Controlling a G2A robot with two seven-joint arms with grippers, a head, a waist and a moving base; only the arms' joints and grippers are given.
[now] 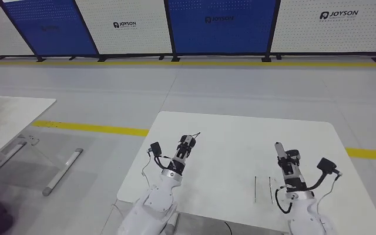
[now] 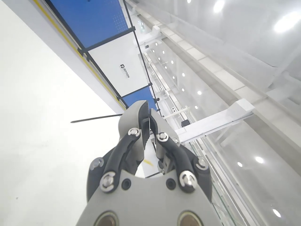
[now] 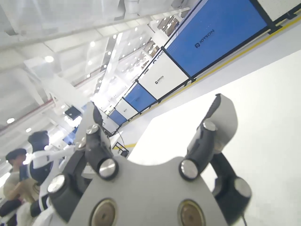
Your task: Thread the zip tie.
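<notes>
My left gripper (image 2: 148, 116) is shut on a thin black zip tie (image 2: 96, 118), whose tail sticks out sideways over the white table. From above, that gripper (image 1: 187, 141) is held over the table's left part, with the zip tie (image 1: 194, 136) poking out of its tip. My right gripper (image 3: 155, 109) stands open with nothing between its fingers; in the top view it (image 1: 281, 148) is raised over the right part of the table. Two more zip ties (image 1: 263, 188) lie flat on the table, just left of the right arm.
The white table (image 1: 235, 147) has rounded corners and bare room across its middle and back. Another white table (image 1: 17, 114) stands off to the left, beyond a yellow floor line.
</notes>
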